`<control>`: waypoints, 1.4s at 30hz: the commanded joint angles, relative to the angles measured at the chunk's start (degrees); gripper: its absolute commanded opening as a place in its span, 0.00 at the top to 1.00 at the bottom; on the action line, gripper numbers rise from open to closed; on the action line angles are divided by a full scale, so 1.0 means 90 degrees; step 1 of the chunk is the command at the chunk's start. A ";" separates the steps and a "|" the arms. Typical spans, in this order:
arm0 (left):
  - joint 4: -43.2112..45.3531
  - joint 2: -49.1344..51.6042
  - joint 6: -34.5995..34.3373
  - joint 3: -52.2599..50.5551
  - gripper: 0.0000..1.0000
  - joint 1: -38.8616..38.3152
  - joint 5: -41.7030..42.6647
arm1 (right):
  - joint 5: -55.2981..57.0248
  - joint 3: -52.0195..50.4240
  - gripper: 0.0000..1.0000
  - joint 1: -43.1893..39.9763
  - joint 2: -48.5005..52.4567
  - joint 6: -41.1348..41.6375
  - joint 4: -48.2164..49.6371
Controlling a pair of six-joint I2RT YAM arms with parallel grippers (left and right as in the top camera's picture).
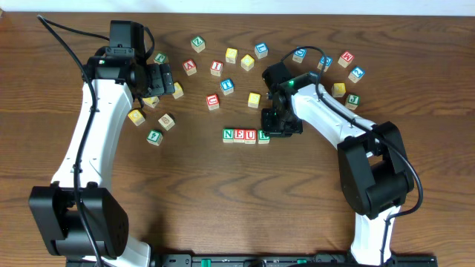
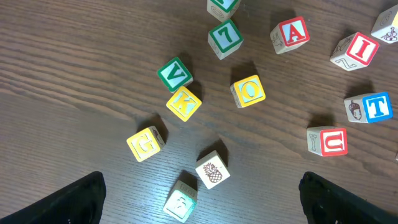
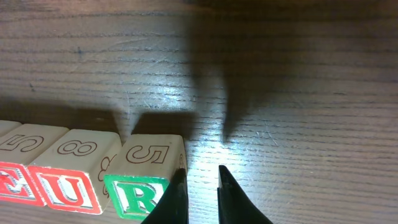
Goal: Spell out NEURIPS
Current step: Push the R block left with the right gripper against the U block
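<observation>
**Right gripper** (image 3: 199,170): the jaws are drawn almost together, with only a thin slit between them and nothing held. In the right wrist view it stands at bottom centre, just beside the right end of the R cube (image 3: 146,186). One finger overlaps that cube's edge, but contact cannot be confirmed.

**Row:** in the overhead view the N cube (image 1: 228,134), E cube (image 1: 240,135), U cube (image 1: 251,136) and R cube sit side by side at frame centre. The gripper body partly covers the R cube there. In the right wrist view the frame edges cut off the row and only a corner of the N cube shows.

**Left gripper** (image 1: 166,77): it is at the upper left of the overhead view. In the left wrist view its fingertips (image 2: 78,199) occupy the two bottom corners, spread wide and gripping nothing.

**Remaining letters:** the I cube (image 1: 216,67) lies at upper centre, well apart from the row. Letters on the other loose cubes (image 1: 247,62) at upper centre and upper right are readable only on some.
</observation>
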 commanded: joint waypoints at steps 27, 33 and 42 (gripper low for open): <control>0.0002 -0.0010 0.0036 0.0092 0.02 0.0019 -0.0017 | -0.0041 -0.0034 0.79 0.0197 0.0053 0.0636 0.0100; 0.0002 -0.0010 0.0036 0.0092 0.02 0.0019 -0.0017 | -0.0044 0.0177 0.76 0.0136 0.0051 0.0469 -0.0070; 0.0002 -0.0010 0.0036 0.0092 0.02 0.0019 -0.0017 | -0.0070 0.0850 0.68 0.0109 0.0012 -0.0087 -0.0826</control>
